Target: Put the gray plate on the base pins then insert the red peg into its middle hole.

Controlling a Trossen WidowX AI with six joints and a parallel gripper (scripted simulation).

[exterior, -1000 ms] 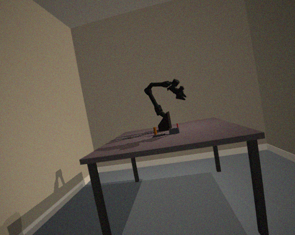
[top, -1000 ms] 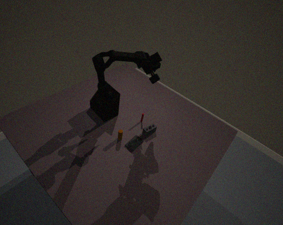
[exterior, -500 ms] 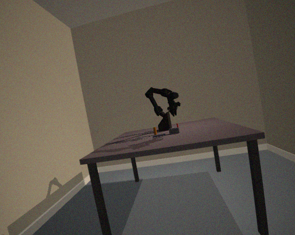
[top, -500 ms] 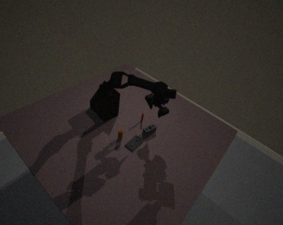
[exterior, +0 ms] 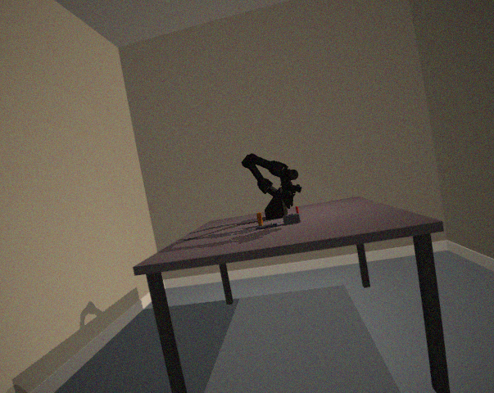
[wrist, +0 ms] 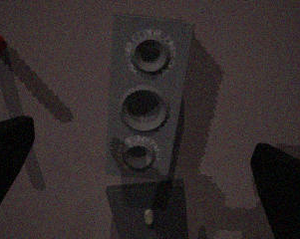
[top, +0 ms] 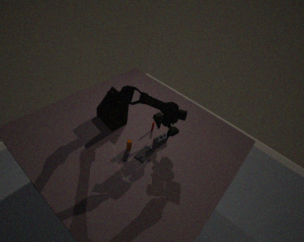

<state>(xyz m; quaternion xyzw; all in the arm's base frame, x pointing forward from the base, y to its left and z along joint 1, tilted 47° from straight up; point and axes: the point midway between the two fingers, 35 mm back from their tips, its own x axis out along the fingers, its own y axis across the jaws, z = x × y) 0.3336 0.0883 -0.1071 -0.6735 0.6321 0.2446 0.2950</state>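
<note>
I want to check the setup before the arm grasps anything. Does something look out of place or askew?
Nothing looks damaged. The gray plate lies apart from the base, not on its pins. The red peg and an orange cylinder stand upright nearby. The gripper is open.

A: Which colours mark the small parts?
B: Red peg (top: 153, 126); orange cylinder (top: 129, 144); gray plate (wrist: 151, 103); darker gray base (wrist: 152, 233) with two pale pins (wrist: 149, 215).
A: And the larger items?
B: Black arm (top: 149, 101) and claw (wrist: 150, 179); dull purple worktop (top: 211, 145); blue-gray floor (exterior: 305, 338); tan walls (exterior: 52, 147).
</note>
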